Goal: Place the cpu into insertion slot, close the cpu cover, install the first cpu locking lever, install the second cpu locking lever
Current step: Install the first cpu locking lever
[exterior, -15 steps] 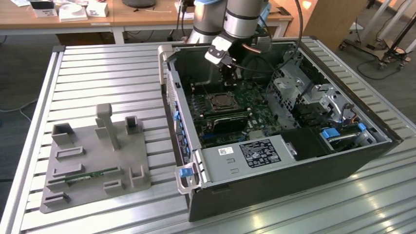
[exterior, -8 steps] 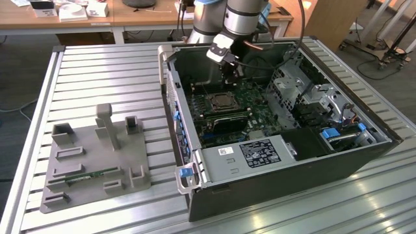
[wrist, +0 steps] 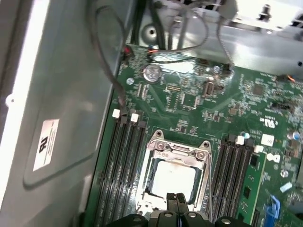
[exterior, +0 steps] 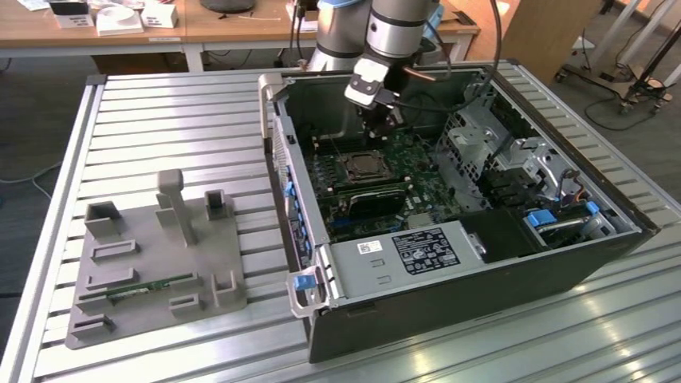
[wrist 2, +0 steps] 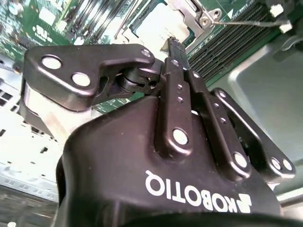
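The cpu [wrist: 173, 179] lies flat in the insertion slot [exterior: 362, 166]. Its silvery top shows through the window of the cpu cover [wrist: 180, 152], which looks folded down around it. The gripper [wrist: 176, 204] hangs just above the slot's edge, pointing down, its fingers pinched together with nothing between them. In the exterior view it sits slightly to the far side of the slot, inside the open case [exterior: 426, 319] lying on the slatted counter [exterior: 159, 128].

Silvery cpu [wrist: 173, 180], green circuit board [wrist: 191, 118]
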You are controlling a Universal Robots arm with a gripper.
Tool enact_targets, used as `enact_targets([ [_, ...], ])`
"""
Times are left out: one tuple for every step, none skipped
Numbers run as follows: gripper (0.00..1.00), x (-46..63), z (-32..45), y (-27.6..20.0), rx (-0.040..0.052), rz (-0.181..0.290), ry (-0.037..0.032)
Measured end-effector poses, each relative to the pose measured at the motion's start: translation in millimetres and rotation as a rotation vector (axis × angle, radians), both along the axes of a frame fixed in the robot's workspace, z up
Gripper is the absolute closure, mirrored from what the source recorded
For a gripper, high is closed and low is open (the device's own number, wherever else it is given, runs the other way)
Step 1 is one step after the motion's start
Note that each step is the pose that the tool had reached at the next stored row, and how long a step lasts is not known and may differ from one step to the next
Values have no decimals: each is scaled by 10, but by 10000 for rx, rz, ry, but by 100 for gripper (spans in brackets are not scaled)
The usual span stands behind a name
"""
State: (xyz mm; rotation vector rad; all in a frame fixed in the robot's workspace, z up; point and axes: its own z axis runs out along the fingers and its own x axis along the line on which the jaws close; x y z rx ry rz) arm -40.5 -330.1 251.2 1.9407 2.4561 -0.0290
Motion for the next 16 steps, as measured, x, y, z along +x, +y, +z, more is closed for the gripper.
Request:
enact_targets([
  [90,0,-1,0,1,181,-1],
  [90,0,-1,0,1,371,-1],
  [90,0,-1,0,0,550,0],
  [90,0,-2,0,1,731,0],
  [90,0,-3,0,1,910,-1],
  [90,0,-3,0,0,1091,0],
  [90,0,-3,0,0,1270,0],
  [90,0,-3,0,1,1467,-1],
  [90,0,-4,0,2,1641,-2],
  [90,0,-4,0,2,1826,-1],
  [90,0,-4,0,2,2007,-2],
  [90,0,-4,0,3,2186,-2],
  [90,0,-4,0,2,2367,-1],
  [90,0,-4,0,2,2557,-2],
  [90,0,-4,0,3,2736,-2],
  [90,0,-4,0,2,2917,-1],
])
